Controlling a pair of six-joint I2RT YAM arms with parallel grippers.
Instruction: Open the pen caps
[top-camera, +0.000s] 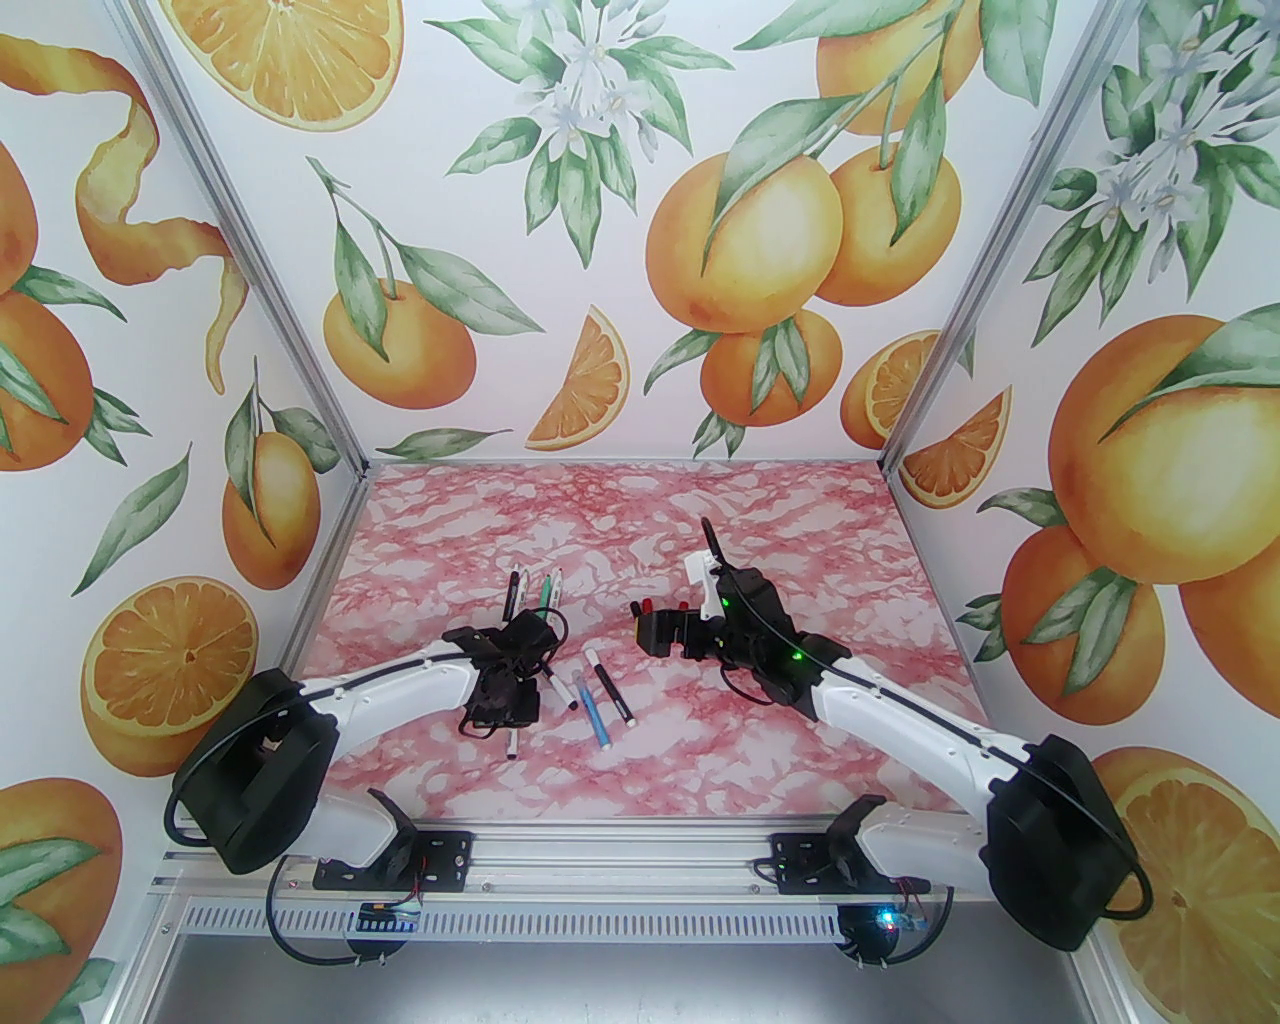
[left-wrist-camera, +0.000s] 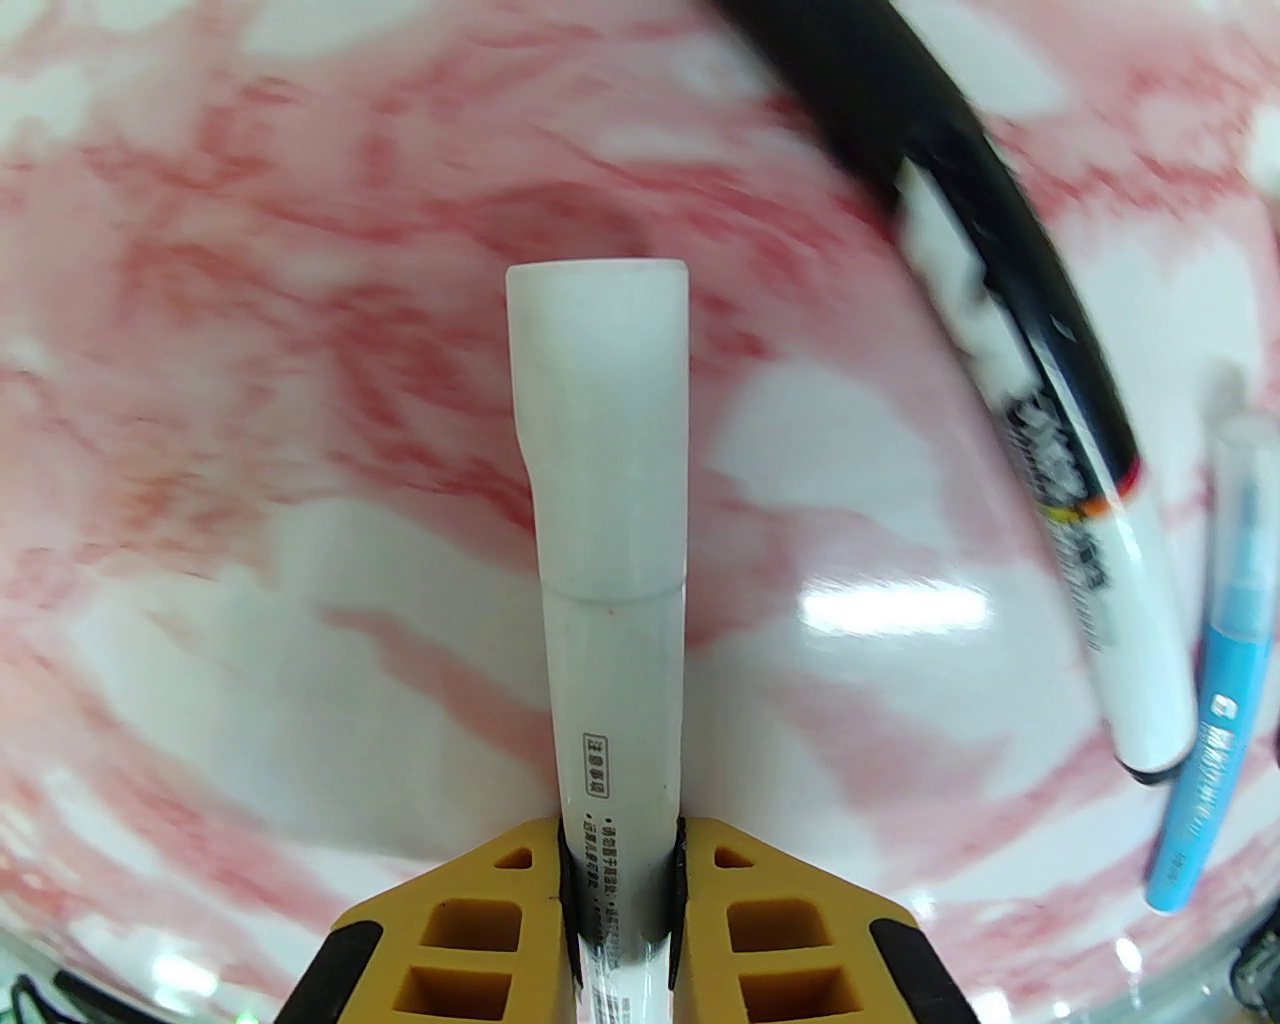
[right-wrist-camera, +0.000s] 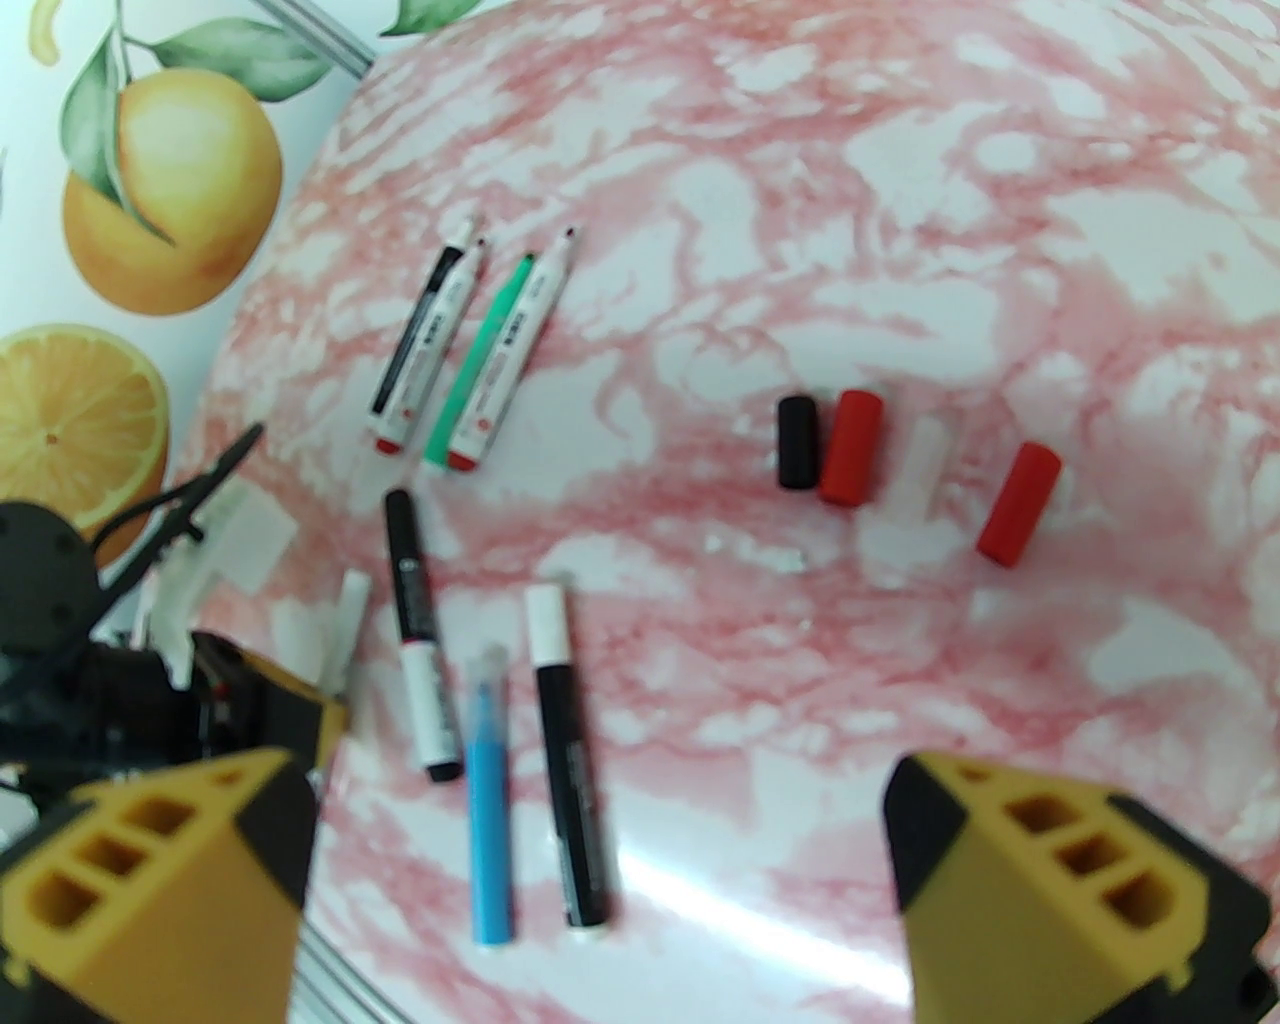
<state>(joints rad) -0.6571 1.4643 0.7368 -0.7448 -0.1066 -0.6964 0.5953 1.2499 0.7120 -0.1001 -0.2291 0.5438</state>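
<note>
Yellow pads (left-wrist-camera: 540, 940) of my left claw (left-wrist-camera: 620, 850) sit closest, clenched on the barrel of a white pen (left-wrist-camera: 620, 690) that points straight away from the wrist. Its white cap (left-wrist-camera: 600, 400) is seated on the far end, with the seam against the barrel closed. My right claw (right-wrist-camera: 595, 810) hangs released, jaws spread wide, above the pink marbled surface (right-wrist-camera: 900, 200).

Four loose caps (right-wrist-camera: 853, 446) lie in a row well to the right of the pens: one black, two red, and a pale one between the reds. Four pens (right-wrist-camera: 470, 350) in the far cluster appear to show bare tips, so I judge them finished. Near my held pen lie three that look capped: a black-and-white pen (right-wrist-camera: 420, 640), a blue pen (right-wrist-camera: 490, 800) and a black pen with a white end (right-wrist-camera: 565, 760).

I take this as the hold-and-present step for a fifth pen. Next my right claw must come across, line up with the pen's axis and close on the cap alone, not over the seam. Then it pulls straight off while the left grips firm.

Whether the held pen is clear of the surface I cannot tell. Its rear end is cut off beneath my fingers. The pale loose cap is faint against the marbling, and the black-and-white pen is smeared in the left wrist view.
</note>
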